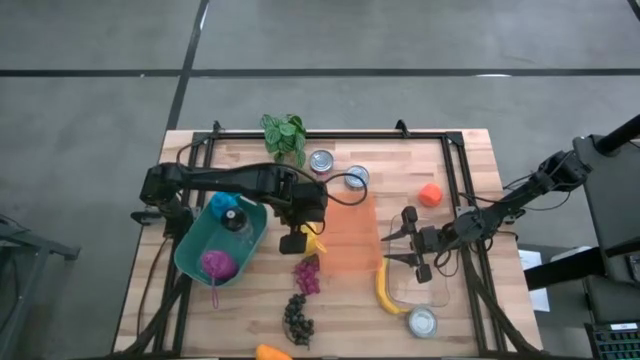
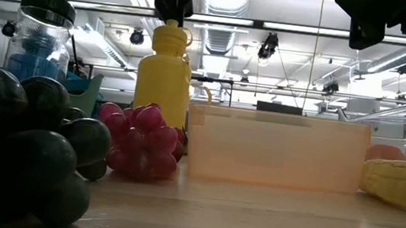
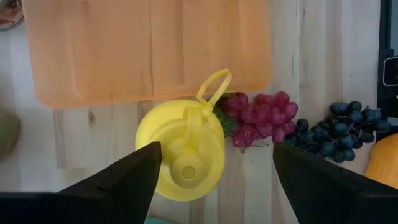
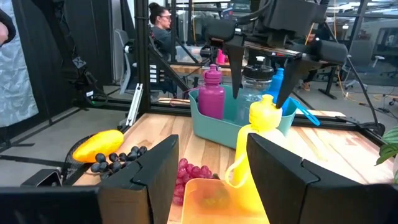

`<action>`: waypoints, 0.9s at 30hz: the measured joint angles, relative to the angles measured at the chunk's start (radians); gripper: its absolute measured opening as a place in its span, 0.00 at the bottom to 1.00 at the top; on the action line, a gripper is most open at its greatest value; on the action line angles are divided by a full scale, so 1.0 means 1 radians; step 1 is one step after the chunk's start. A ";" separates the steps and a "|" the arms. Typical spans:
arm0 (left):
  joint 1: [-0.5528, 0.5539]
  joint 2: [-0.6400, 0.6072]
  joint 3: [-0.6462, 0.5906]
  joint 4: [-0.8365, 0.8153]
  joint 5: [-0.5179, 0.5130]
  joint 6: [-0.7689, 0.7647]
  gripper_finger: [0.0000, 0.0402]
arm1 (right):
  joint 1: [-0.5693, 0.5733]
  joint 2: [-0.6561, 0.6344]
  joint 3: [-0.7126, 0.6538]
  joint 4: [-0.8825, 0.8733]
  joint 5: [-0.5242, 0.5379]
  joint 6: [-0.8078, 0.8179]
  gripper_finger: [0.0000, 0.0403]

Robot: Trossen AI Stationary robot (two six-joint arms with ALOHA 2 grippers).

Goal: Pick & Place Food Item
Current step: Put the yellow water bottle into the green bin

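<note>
Left arm: reaches from the table's 9 o'clock edge toward centre, wrist pointed straight down. The left gripper hangs directly above the yellow bottle, fingers spread wide on either side of its cap and clear of it; nothing is held.

Right arm: comes in from 3 o'clock, lying low and aimed toward centre. The right gripper stands partly spread and empty, at the 3 o'clock edge of the orange tray.

Count, near edge to far edge:
- One yellow-orange fruit at 6 o'clock.
- One bunch of dark grapes; one bunch of red grapes beyond it, touching the bottle's base.
- One banana and one can at 5 o'clock.
- One clear container beside the banana.
- One teal bin at 9 o'clock, holding a magenta bottle, a black-capped clear bottle and a blue bottle.
- One orange fruit at 2 o'clock.
- Two cans at 12 o'clock, with one leafy green beside them.

A seated person shows in the room beyond.
</note>
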 joint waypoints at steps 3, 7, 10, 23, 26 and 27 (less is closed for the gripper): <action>0.000 -0.001 0.001 0.001 0.000 0.000 0.78 | 0.000 0.000 0.000 0.000 0.000 0.000 0.47; 0.000 -0.003 0.001 0.001 0.000 -0.009 0.78 | 0.000 0.000 0.000 0.000 0.000 0.000 0.47; 0.000 -0.005 0.001 0.000 0.000 -0.019 0.78 | 0.000 0.000 0.000 0.000 0.000 0.000 0.47; 0.000 -0.005 -0.001 -0.022 -0.034 -0.018 0.53 | 0.000 0.000 0.000 0.000 0.000 0.000 0.47; 0.000 -0.006 -0.001 -0.027 -0.045 -0.018 0.49 | 0.000 0.000 0.000 0.000 0.000 0.000 0.47; 0.000 -0.006 -0.001 -0.028 -0.045 -0.018 0.47 | 0.000 0.000 0.000 0.000 0.000 0.000 0.47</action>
